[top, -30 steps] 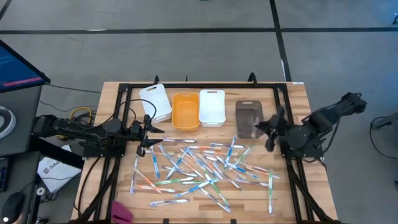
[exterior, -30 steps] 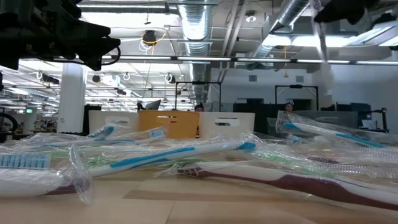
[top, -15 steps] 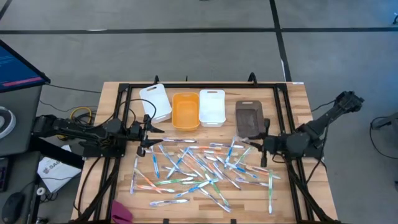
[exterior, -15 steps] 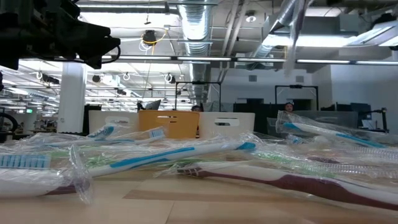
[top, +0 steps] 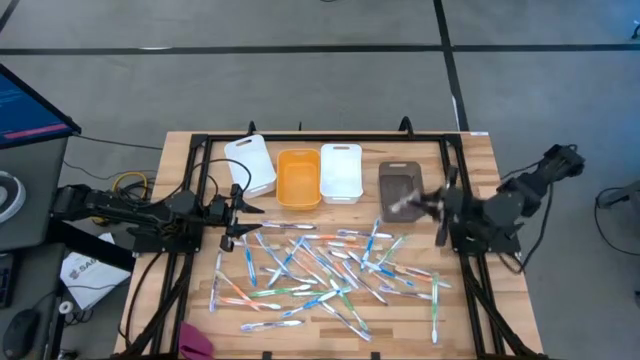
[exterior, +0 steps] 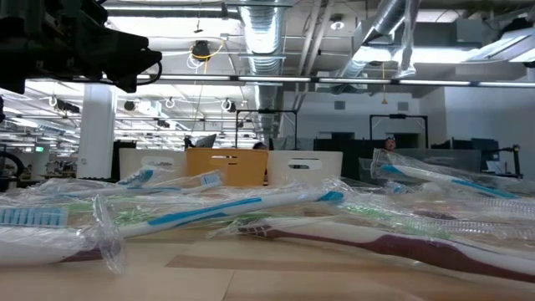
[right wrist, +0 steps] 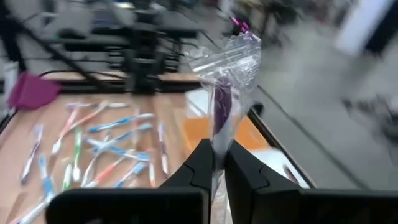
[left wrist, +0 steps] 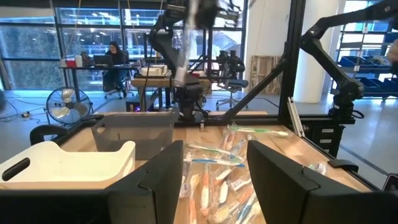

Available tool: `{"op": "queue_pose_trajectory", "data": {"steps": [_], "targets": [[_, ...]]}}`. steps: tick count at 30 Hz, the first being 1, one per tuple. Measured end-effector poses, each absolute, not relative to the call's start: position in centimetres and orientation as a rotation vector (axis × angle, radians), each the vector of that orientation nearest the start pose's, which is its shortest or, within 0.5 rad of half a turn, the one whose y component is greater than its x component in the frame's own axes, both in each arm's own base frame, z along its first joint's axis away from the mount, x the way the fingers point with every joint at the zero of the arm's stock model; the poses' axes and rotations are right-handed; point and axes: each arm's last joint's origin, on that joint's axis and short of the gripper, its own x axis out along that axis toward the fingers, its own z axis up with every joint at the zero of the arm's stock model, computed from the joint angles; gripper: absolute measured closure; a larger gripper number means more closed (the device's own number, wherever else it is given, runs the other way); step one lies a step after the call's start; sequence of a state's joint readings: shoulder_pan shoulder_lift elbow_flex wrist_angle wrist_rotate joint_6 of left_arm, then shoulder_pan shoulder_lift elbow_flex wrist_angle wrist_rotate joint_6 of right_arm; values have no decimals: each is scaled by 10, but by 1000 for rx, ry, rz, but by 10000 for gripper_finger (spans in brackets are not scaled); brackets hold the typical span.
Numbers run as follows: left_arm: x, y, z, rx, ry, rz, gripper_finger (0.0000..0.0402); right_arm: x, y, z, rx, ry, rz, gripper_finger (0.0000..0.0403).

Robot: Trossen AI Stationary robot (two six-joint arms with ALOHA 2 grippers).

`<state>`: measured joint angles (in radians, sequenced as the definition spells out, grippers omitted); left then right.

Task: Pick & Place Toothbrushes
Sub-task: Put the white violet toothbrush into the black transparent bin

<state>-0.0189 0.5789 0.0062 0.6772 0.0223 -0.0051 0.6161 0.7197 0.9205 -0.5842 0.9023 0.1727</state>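
Toothbrushes [top: 320, 270]: you have dozens in clear wrappers scattered across the middle and near part of the tabletop [top: 470, 165], mostly blue and white, some green or orange-pink.
Held toothbrush [right wrist: 222, 109]: you see a purple-handled one in crinkled wrapper standing up between the right fingers.
Right gripper [right wrist: 219, 163]: your fingers are pressed together on that wrapped brush, up off the tabletop near its right edge, just beside the grey bin [top: 400, 188].
Left gripper [top: 243, 215]: it hangs near the tabletop's left edge, jaws spread, nothing between them.
Bins: a white bin [top: 250, 164], orange bin [top: 298, 178], second white bin [top: 341, 172] and the grey one sit in a row along the far edge.
Pink cloth [top: 197, 341]: at the near left corner.
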Motion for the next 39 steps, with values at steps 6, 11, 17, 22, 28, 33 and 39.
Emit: {"op": "queue_pose_trajectory", "data": {"steps": [6,11,17,22,28,33,39], "targets": [[134,-3,176,-5,-104,-41,230,108,26,382,137,337,-509,390],[134,-3,176,-9,-103,-42,230,108,4,385,398,409,-693,390],[134,-3,176,-10,-103,-42,230,127,-19,372,532,574,-781,390],[134,-3,175,-6,-103,-42,230,143,-47,362,640,689,-797,390],[134,-3,175,-9,-102,-42,230,157,-93,345,780,799,-802,390],[134,-3,175,-27,-100,-43,230,174,-119,323,840,921,-782,390],[134,-3,175,-27,-100,-43,230,190,-131,301,835,1070,-747,390]]}}
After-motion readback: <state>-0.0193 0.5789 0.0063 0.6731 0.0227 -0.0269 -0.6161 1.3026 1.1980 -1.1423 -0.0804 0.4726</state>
